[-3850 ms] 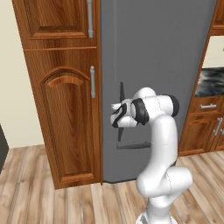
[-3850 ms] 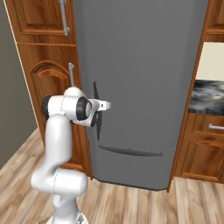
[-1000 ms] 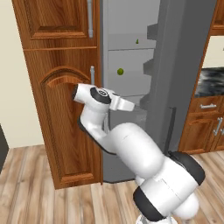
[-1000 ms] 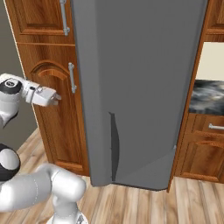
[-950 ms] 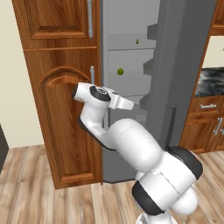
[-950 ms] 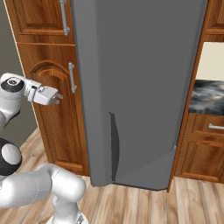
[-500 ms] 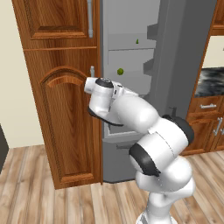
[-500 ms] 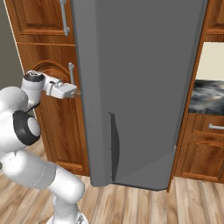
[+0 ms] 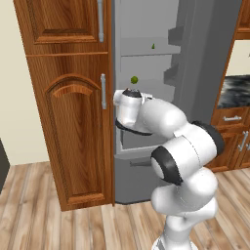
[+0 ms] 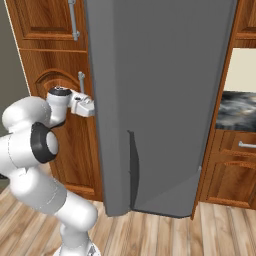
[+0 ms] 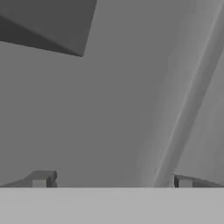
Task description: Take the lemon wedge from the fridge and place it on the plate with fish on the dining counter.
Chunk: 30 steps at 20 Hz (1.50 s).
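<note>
The tall grey fridge stood open, and the tiny yellowish-green lemon wedge sat on an upper shelf (above a round green ball). The two-finger gripper was spread wide, empty, before grey panels.

One fridge with one lemon wedge, one green ball, and several wooden doors.

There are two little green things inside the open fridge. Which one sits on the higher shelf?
The tiny pointed lemon wedge sits on the higher shelf. The round green ball rests one shelf lower and further left, just above the robot's wrist.
</note>
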### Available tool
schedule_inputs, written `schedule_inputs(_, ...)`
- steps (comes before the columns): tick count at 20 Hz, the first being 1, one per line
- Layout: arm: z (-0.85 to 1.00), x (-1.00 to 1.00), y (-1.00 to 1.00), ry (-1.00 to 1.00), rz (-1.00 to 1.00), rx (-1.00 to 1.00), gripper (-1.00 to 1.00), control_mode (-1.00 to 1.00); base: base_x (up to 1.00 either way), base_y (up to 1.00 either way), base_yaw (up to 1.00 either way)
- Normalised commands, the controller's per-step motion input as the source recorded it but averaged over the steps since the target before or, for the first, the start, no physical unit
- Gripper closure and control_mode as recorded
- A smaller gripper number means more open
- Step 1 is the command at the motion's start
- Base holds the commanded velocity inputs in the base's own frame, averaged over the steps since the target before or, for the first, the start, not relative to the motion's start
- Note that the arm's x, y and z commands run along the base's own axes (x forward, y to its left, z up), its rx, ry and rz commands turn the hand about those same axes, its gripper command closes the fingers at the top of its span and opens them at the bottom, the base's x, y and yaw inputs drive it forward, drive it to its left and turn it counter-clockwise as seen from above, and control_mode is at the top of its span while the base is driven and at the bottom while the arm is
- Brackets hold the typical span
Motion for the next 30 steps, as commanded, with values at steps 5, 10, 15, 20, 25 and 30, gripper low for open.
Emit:
schedule_inputs(5,-0.04,-0.69,-1.0,0.0,-0.07,-0.01,-1.0,-1.0,0.0,0.0,0.0)
schedule_inputs(10,-0.04,-0.8,-1.0,0.0,-0.1,0.0,-1.0,-1.0,0.0,0.0,0.0)
schedule_inputs(15,0.0,-0.72,-1.0,0.0,-0.11,0.0,-1.0,-1.0,0.0,0.0,0.0)
schedule_inputs(20,0.0,-0.71,-1.0,-0.02,-0.09,0.0,-1.0,-1.0,0.0,0.0,0.0)
schedule_inputs(25,0.06,-0.85,-1.0,-0.13,-0.07,0.0,-1.0,-1.0,0.0,0.0,0.0)
schedule_inputs(30,0.23,-0.68,0.05,-0.08,0.12,0.03,-1.0,-1.0,0.0,0.0,0.0)
